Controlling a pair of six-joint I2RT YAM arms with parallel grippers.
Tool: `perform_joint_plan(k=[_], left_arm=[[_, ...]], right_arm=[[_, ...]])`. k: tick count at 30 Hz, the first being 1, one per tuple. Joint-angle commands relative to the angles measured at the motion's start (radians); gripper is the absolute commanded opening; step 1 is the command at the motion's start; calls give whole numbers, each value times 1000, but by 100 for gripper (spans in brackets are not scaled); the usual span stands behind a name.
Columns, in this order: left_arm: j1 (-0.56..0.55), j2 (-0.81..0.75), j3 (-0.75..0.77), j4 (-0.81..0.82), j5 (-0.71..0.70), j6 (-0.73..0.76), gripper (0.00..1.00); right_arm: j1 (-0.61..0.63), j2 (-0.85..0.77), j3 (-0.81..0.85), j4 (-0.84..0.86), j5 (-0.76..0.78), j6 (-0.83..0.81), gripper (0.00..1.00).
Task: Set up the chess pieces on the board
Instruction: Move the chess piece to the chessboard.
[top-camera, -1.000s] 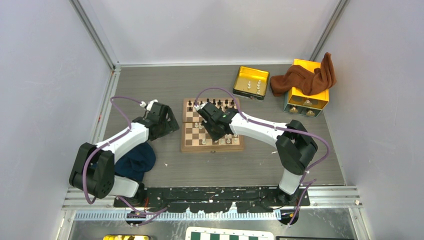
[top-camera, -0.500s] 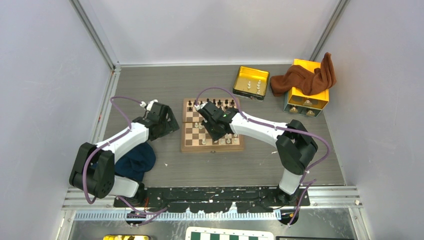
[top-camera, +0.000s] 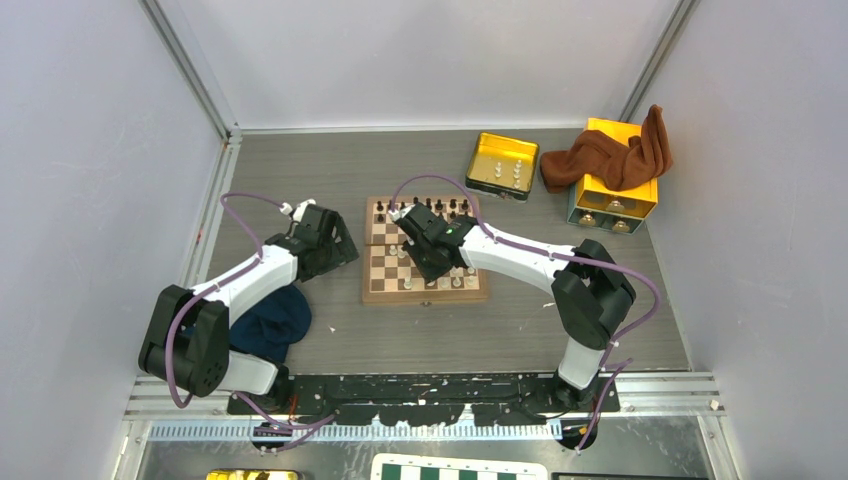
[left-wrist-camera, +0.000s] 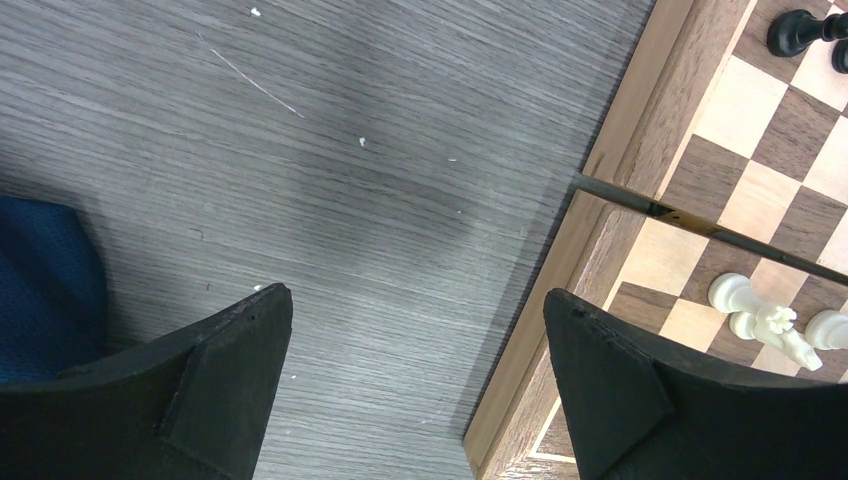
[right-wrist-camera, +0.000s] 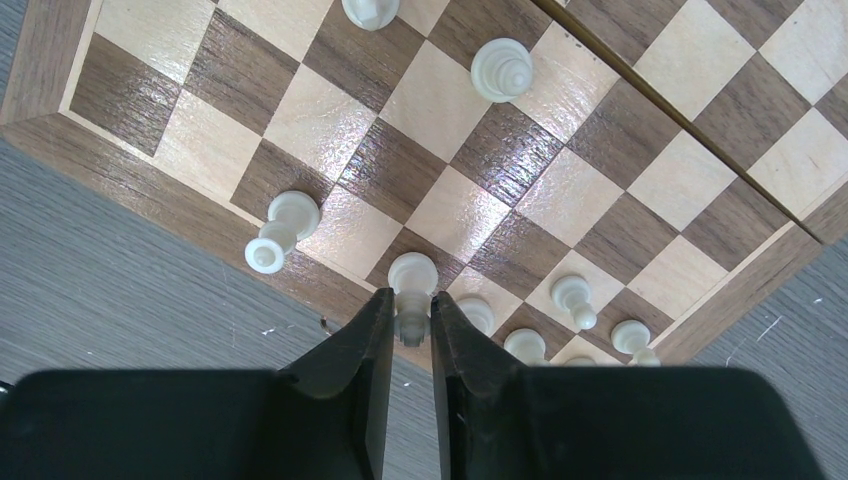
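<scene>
- The left arm has not stirred since a second ago, nor has the right arm.
- Right jaws are starting to open around the top of a cream pawn over the board's near rows; whether its base touches the wood I cannot tell.
- Left jaws are released, spread wide above the bare table, just beside the board's left border.
- Mid-table, the board carries dark pieces along its far rows and cream pieces along its near edge, exactly as before.
- Beyond the board's far right corner sits a yellow tin tray, and a few cream pieces stand inside it.
- Further right, a yellow box has a brown cloth draped over its top; its contents are hidden.
</scene>
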Motion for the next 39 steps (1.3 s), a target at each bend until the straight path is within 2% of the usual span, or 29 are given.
perform_joint_plan(k=[1, 19, 39], left_arm=[[6, -2, 26, 34, 4, 5, 97], [6, -2, 29, 35, 5, 8, 97], [6, -15, 23, 38, -2, 9, 97]], right_arm=[[-5, -16, 8, 5, -4, 14, 26], [-5, -19, 37, 0, -7, 9, 32], [-5, -24, 177, -48, -15, -17, 34]])
